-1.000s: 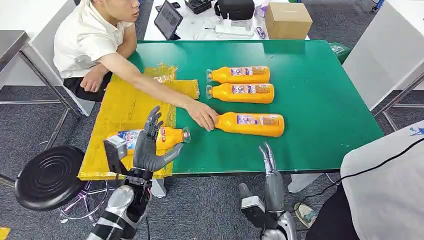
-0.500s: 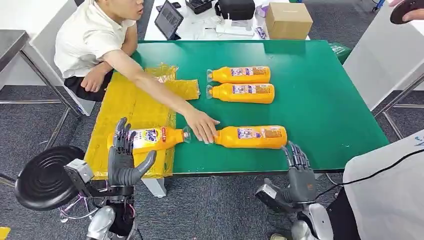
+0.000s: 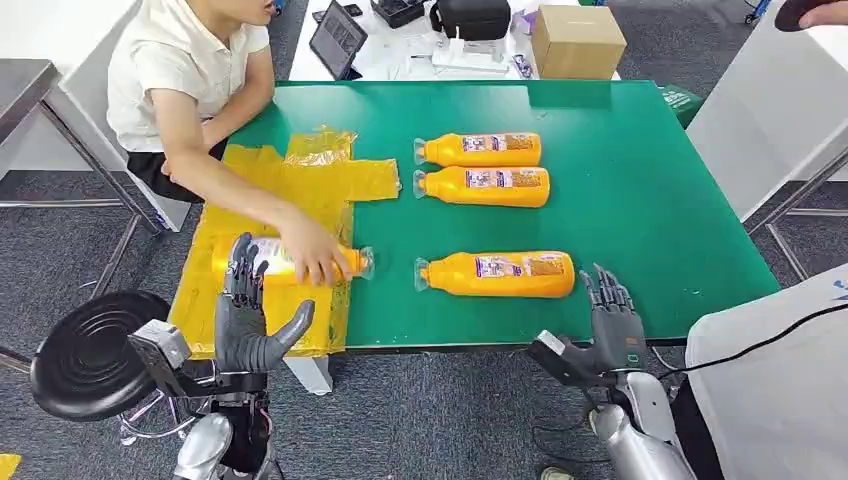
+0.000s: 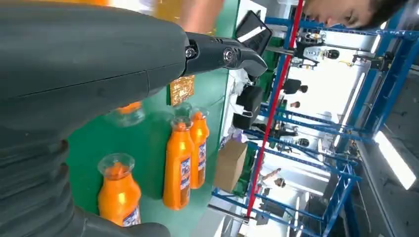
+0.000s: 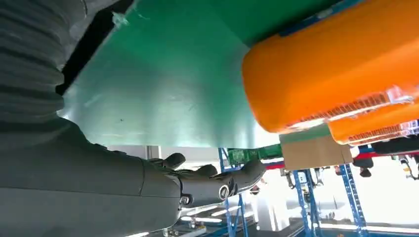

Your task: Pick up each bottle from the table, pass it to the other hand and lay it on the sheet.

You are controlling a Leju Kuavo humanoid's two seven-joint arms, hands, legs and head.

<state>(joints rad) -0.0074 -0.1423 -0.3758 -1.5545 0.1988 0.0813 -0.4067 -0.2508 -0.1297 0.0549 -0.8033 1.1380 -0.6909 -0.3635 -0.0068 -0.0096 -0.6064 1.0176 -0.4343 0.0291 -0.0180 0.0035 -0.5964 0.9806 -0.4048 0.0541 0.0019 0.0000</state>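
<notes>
You saw it shift in that last second: the person's hand (image 3: pixel 312 258) left the neck of the nearest bottle (image 3: pixel 497 274) and slid back over to the bottle on the sheet (image 3: pixel 352 262), covering most of it, while your left robot hand (image 3: pixel 247 315) stayed raised in front of that bottle with its fingers spread, holding nothing. Your right robot hand (image 3: pixel 610 318) came down to the counter's near edge, right of centre, fingers apart and empty, just off the base of the nearest bottle. To my eye, that read as one bottle delivered and the next pick being lined up on the right. The nearest bottle lay on its side near the near edge, cap pointing toward the sheet, and the two far bottles (image 3: pixel 482 168) lay side by side toward the middle of the counter (image 3: pixel 650 180). All were smooth glossy orange plastic, round-bodied with a narrowing neck, a clear cap and a printed label band; in the right wrist view the base (image 5: pixel 336 69) showed as a broad rounded curve, likely to roll. The yellow sheet (image 3: pixel 250 200) was thin, shiny and crinkled, draped over the counter's left end, while the green top looked flat and matte.
</notes>
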